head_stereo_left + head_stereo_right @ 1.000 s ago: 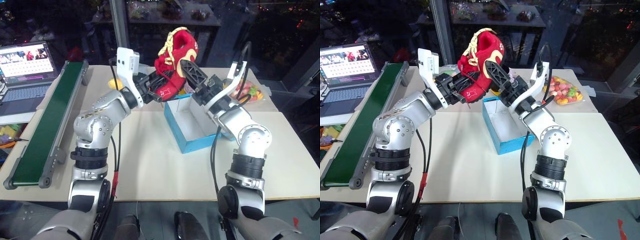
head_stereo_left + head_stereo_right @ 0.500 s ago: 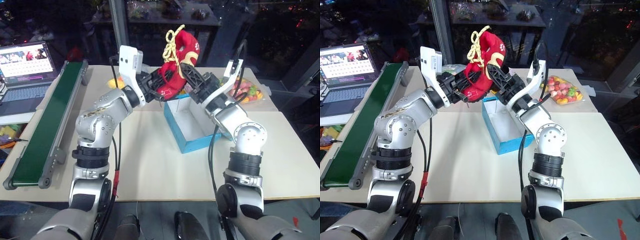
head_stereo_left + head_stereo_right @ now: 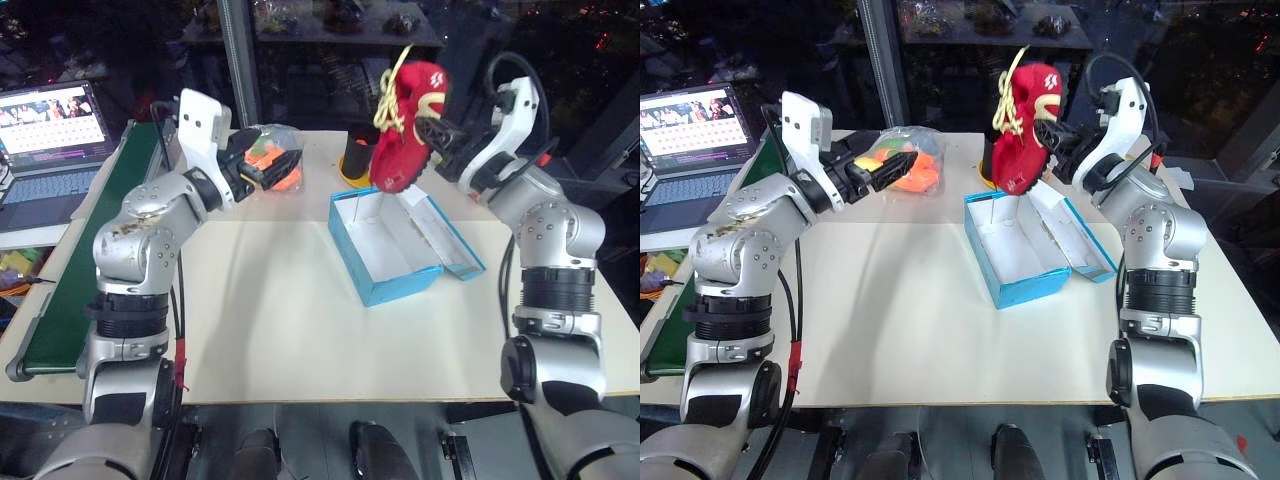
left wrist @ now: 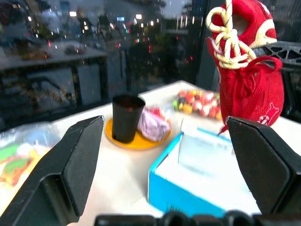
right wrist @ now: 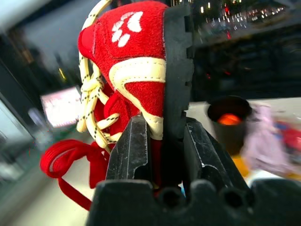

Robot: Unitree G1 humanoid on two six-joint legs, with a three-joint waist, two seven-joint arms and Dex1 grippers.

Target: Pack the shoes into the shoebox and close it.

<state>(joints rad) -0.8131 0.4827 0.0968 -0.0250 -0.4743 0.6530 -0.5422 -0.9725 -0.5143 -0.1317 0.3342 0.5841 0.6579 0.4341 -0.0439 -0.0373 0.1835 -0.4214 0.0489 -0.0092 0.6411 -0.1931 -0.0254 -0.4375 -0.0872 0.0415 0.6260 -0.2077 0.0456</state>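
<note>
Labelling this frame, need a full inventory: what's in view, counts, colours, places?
shoes: red, yellow laces, hanging in the right pincer above the shoebox; whether one or both, cannot tell
shoebox: 1, blue, white inside, open, table centre
conveyor belt: 1, green, left table edge
laptop: 1, open, far left
clear bag of orange toys: 1, behind the left pincer
black cup: 1, on a yellow plate, behind the shoebox
left pincer: open, empty
right pincer: shut on the shoes

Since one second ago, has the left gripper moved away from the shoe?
Yes. The left gripper has let go and swung left, away from the shoebox; its jaws are open. The shoe hangs from the right gripper.
</note>
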